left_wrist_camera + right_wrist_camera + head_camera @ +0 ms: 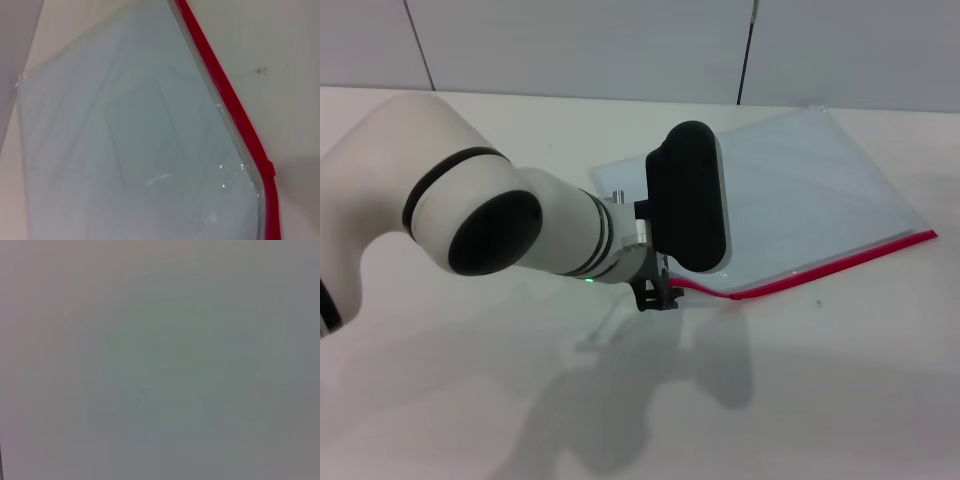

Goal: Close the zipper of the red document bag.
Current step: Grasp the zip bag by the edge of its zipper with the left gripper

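Bag: the red document bag [800, 200] lies flat on the white table [840, 380], in the upper right of the head view; translucent pale blue-grey plastic, tilted so its near edge runs from lower centre up toward the right edge of the frame.
Zipper: the zipper [840, 262] is a thin bright red strip along that near edge, from just beside the left gripper out to the bag's right corner. In the left wrist view the zipper [225, 95] runs diagonally from the top centre down to the lower right, with a small bump low on the strip; the bag [125, 150] fills most of that frame.
Left gripper: the left gripper [658, 292] sits at the near left end of the red strip, centre of the head view, under the black wrist housing [686, 196].
Left fingers: mostly hidden by the housing; cannot tell whether they are apart, together or clamped on the strip.
Right gripper: not seen in any view; the right wrist view shows only a blank grey surface.
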